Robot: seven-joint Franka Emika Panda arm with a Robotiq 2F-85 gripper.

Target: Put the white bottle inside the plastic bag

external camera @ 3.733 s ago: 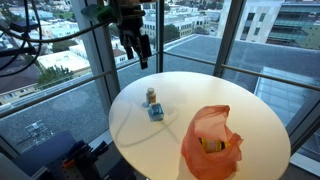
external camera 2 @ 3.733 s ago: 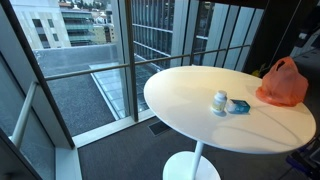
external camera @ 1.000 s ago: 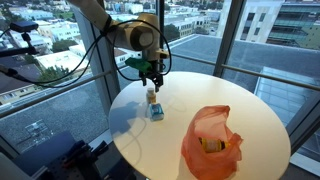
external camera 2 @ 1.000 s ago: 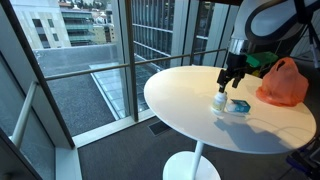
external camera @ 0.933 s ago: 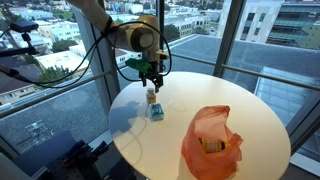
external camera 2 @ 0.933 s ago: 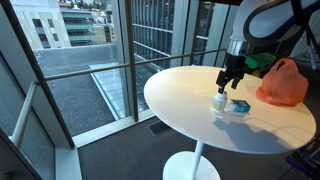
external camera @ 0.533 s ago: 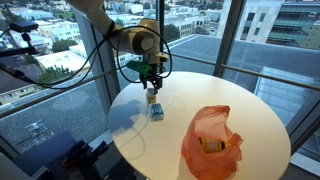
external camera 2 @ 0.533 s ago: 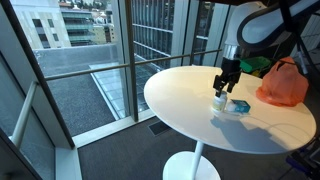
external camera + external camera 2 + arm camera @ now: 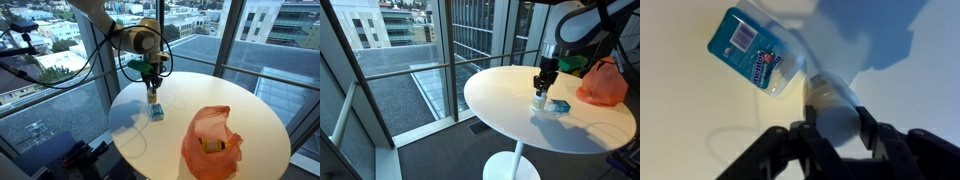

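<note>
Lowered since a second ago, the gripper [image 9: 152,88] straddles the white bottle [image 9: 152,98], which stands upright on the table [image 9: 250,100] directly beneath it; the orange plastic bag [image 9: 212,145] sits well apart. In an exterior view, a blue packet [image 9: 559,106] lies just beside the bottle. In the wrist view, the fingers [image 9: 880,140] flank the bottle's pale top, and they are clamping it.

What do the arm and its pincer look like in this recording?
The arm is white, with rounded segments and dark joints; black cables loop loosely around it. A green patch sits at the wrist. The pincer is black, with angular linked fingers.
</note>
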